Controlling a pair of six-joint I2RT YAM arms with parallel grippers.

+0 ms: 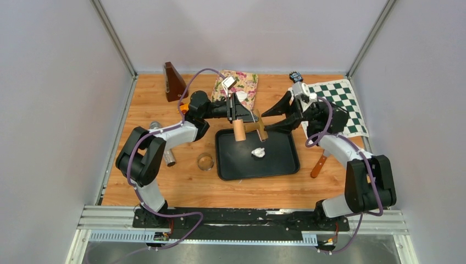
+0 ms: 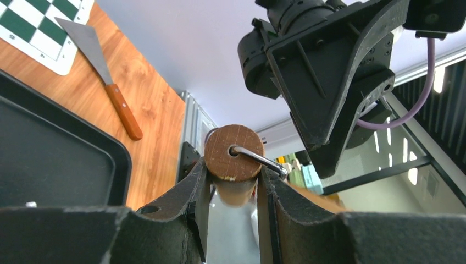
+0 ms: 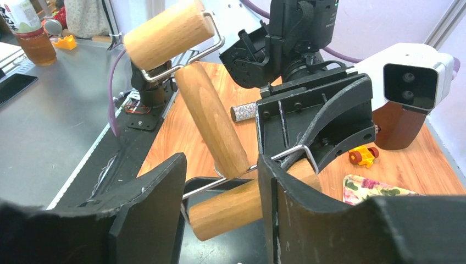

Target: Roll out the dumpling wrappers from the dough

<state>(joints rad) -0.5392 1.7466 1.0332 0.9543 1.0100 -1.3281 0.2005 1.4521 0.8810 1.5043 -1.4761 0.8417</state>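
A white lump of dough lies on the black tray; no dumpling wrappers are in view. Above the tray's far edge hangs a wooden rolling tool with a wire frame, a handle and two rollers. My left gripper is shut on one end of the lower roller. My right gripper faces it with its jaws apart; that roller's other end lies in the gap, close to the left finger, with its farther part behind the right one. In the top view the grippers meet over the tool.
A clear ring cutter sits left of the tray, with a silvery cylinder further left. On the right lie a wooden-handled knife and a green chessboard mat. A brown metronome and a floral cloth are at the back.
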